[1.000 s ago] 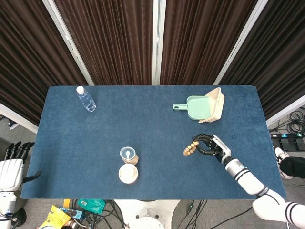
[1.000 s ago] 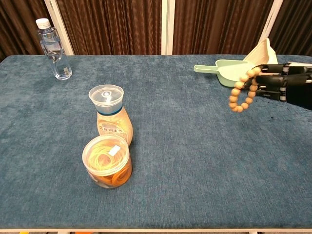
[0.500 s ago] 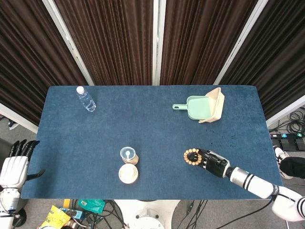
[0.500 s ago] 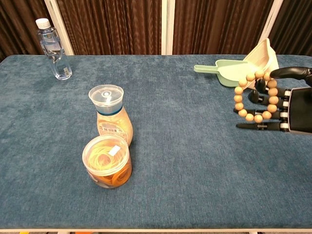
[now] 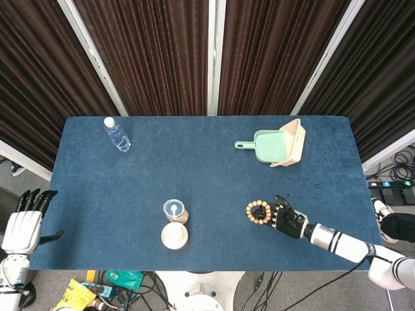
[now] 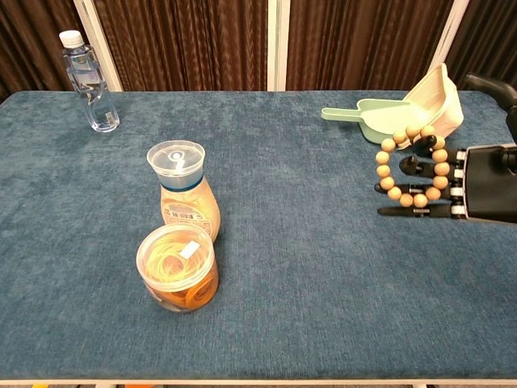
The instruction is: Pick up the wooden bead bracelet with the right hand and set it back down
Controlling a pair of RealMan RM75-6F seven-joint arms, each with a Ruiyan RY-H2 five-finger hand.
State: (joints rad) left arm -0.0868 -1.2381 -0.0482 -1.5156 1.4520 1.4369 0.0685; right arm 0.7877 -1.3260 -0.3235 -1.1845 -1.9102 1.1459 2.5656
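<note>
Looping tan wooden bead bracelet (image 6: 411, 167) drapes right hand (image 6: 477, 183).

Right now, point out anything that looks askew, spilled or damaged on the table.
Only the cream dustpan looks askew: it sits tilted, propped on the green dustpan at the far right. The water bottle, sauce bottle and jar stand upright; nothing is spilled. The bracelet hangs looped over the right hand.
</note>
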